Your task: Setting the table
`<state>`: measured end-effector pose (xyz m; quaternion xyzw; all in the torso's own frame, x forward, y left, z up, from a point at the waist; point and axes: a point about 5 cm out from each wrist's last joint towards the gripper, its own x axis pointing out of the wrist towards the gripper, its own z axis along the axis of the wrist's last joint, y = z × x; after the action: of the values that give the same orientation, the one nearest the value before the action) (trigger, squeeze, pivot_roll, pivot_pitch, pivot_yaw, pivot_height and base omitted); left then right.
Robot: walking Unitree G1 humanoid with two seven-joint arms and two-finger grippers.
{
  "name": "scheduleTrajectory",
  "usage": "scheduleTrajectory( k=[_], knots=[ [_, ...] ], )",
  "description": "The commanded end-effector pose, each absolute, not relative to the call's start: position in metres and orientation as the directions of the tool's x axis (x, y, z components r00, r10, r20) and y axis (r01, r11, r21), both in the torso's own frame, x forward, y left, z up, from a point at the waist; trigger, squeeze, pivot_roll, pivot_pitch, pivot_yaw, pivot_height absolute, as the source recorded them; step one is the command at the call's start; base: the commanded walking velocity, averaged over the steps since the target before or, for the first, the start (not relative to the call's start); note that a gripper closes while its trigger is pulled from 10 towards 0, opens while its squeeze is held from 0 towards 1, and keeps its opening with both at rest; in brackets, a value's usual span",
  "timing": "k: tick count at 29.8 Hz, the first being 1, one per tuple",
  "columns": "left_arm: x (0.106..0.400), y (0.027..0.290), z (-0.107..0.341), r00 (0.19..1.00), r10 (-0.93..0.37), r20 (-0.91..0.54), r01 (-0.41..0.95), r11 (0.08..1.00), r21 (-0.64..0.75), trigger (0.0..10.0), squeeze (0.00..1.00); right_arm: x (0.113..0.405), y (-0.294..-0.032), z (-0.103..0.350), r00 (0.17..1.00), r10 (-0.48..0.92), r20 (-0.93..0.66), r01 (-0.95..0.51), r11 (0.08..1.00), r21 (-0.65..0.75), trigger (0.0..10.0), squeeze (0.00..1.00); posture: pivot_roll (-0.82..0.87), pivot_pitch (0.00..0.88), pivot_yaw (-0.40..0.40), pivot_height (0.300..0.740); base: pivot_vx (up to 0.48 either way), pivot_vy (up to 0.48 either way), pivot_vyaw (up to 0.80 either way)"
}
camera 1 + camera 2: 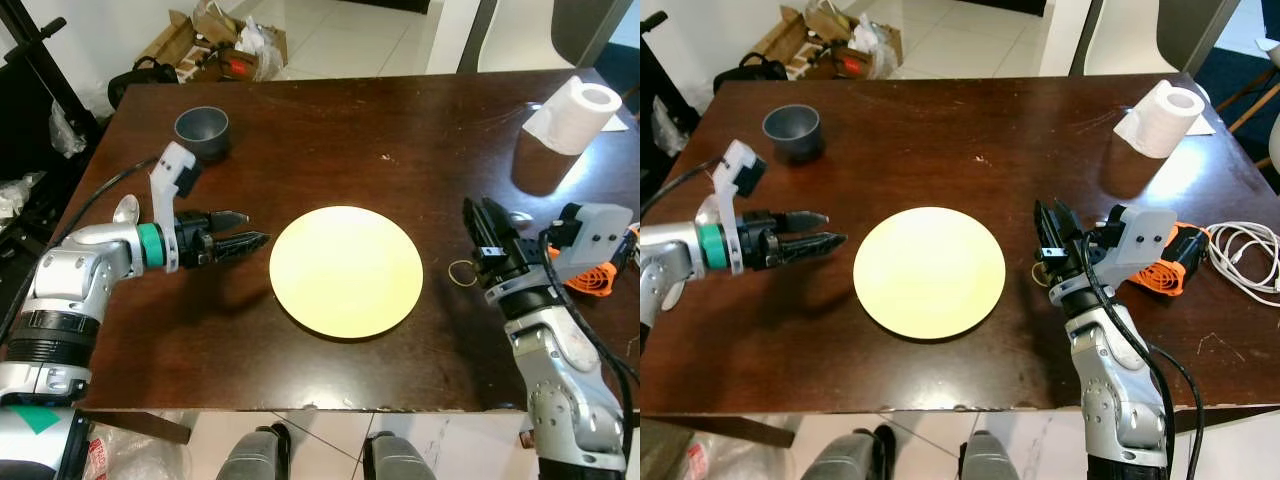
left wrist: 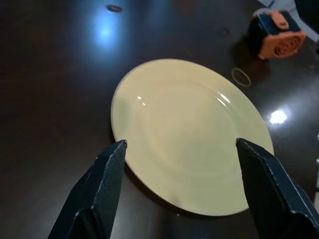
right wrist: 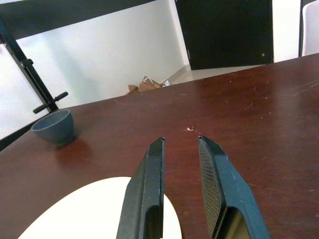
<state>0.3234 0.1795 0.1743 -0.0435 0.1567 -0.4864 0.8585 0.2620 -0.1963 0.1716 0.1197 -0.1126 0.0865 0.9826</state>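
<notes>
While the cream plate [image 1: 346, 270] lies flat near the table's [image 1: 400, 140] centre, little else looks set: the grey bowl [image 1: 202, 132] waits at the far-left corner, and both the left pincer [image 1: 240, 230] and right pincer [image 1: 479, 222] are released, empty.

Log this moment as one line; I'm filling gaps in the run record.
plate: centred on table | left gripper: open beside it | right gripper: open, empty | bowl: far left

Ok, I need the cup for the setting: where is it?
The grey cup stands on the dark table's far left part, beyond the left pincer and the yellow plate.
</notes>
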Motion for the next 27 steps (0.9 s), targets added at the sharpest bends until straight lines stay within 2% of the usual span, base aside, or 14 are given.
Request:
scheduleTrajectory(
  k=[1, 3, 5, 8, 10, 21, 27],
  knots=[
    [0.318, 0.169, 0.171, 0.44, -0.871, -0.219, 0.841, 0.486, -0.24, 10.0, 0.0, 0.263, -0.194, 0.17, 0.958, 0.153, 0.241, -0.207, 0.954, 0.217, 10.0, 0.0, 0.03, 0.014, 0.108, 0.74, 0.0, 0.0, 0.0],
    [0.317, 0.16, 0.174, 0.418, -0.889, -0.186, 0.854, 0.454, -0.255, 10.0, 0.0, 0.264, -0.194, 0.171, 0.958, 0.154, 0.242, -0.208, 0.954, 0.216, 10.0, 0.0, 0.03, 0.012, 0.103, 0.74, 0.0, 0.0, 0.0],
    [0.311, 0.14, 0.179, 0.358, -0.923, -0.142, 0.886, 0.384, -0.262, 10.0, 0.0, 0.266, -0.192, 0.173, 0.955, 0.159, 0.249, -0.215, 0.952, 0.217, 10.0, 0.0, 0.03, 0.011, 0.1, 0.74, 0.0, 0.0, 0.0],
    [0.307, 0.131, 0.177, 0.321, -0.937, -0.14, 0.896, 0.348, -0.276, 10.0, 0.0, 0.267, -0.191, 0.173, 0.954, 0.163, 0.251, -0.22, 0.951, 0.217, 10.0, 0.0, 0.03, 0.009, 0.097, 0.74, 0.0, 0.0, 0.0],
    [0.298, 0.121, 0.169, 0.259, -0.953, -0.159, 0.909, 0.296, -0.293, 10.0, 0.0, 0.268, -0.19, 0.174, 0.952, 0.169, 0.254, -0.226, 0.95, 0.217, 10.0, 0.0, 0.03, 0.007, 0.1, 0.74, 0.0, 0.0, 0.0],
    [0.291, 0.119, 0.149, 0.234, -0.939, -0.251, 0.908, 0.303, -0.288, 10.0, 0.0, 0.266, -0.19, 0.173, 0.954, 0.16, 0.254, -0.219, 0.95, 0.221, 10.0, 0.0, 0.02, 0.01, 0.108, 0.74, 0.0, 0.0, 0.0],
    [0.28, 0.118, 0.139, 0.191, -0.933, -0.304, 0.918, 0.279, -0.281, 10.0, 0.0, 0.268, -0.19, 0.171, 0.955, 0.159, 0.251, -0.217, 0.95, 0.225, 10.0, 0.0, 0.03, 0.008, 0.112, 0.74, 0.0, 0.0, 0.0]
  ],
)
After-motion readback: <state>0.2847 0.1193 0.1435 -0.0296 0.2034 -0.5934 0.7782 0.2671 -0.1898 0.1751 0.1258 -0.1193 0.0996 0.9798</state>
